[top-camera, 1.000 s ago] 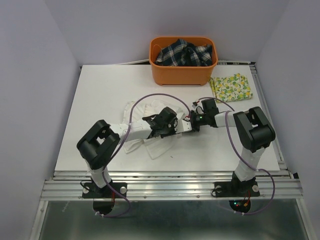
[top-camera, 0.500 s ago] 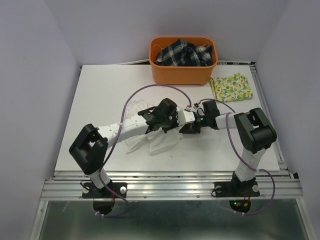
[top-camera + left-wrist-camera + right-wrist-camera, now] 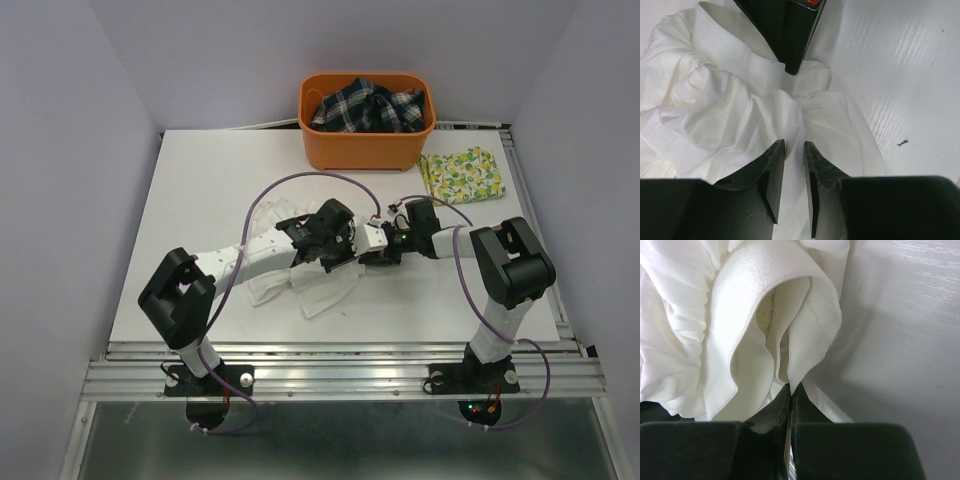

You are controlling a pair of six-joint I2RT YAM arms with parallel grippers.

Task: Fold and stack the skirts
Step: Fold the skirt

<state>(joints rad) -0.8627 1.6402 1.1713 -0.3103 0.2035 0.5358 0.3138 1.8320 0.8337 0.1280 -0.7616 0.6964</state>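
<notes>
The plain white skirt (image 3: 322, 290) lies bunched at the middle of the table. My left gripper (image 3: 350, 243) hovers low over its right end; in the left wrist view its fingertips (image 3: 794, 144) stand a narrow gap apart above a cloth ridge (image 3: 725, 105), gripping nothing. My right gripper (image 3: 374, 254) faces it from the right, shut on a folded edge of the white skirt (image 3: 750, 315), pinched at the fingertips (image 3: 790, 386). Its black fingers (image 3: 790, 35) show at the top of the left wrist view. The lemon-print skirt (image 3: 462, 174) lies folded at the back right.
An orange basket (image 3: 366, 150) with a dark plaid cloth (image 3: 366, 108) inside stands at the back middle, just left of the lemon-print skirt. Purple cables loop over both arms. The table's right edge runs close to the right arm.
My left arm has raised its gripper a little, still beside the right gripper; its jaws have narrowed slightly. The white skirt's near flap has shifted a little. The right gripper stayed shut.
</notes>
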